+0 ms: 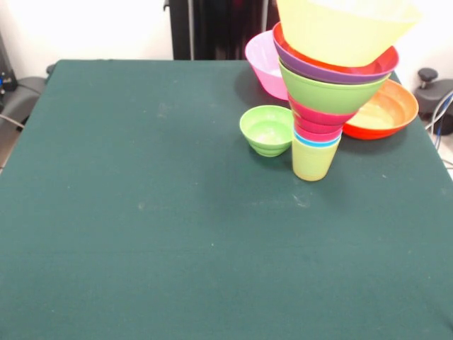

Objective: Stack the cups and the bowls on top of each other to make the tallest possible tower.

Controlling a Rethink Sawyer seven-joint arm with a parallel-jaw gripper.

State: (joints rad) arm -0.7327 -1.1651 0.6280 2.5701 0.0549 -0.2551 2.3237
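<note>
- Gripper: outside the view; its opening and any load cannot be told.
- Tower (322, 106): upright on the table (141, 212), yellow-green cup (313, 161) lowest, widening upward.
- Small green bowl (267, 129): just left of the tower's base.
- Pink bowl (267, 64): behind the tower.
- Orange bowl (386, 110): right of the tower.

Dark green table (141, 212); yellow-green cup (314, 161) under blue, red, lime, purple, yellow tower (333, 78) layers.
</note>
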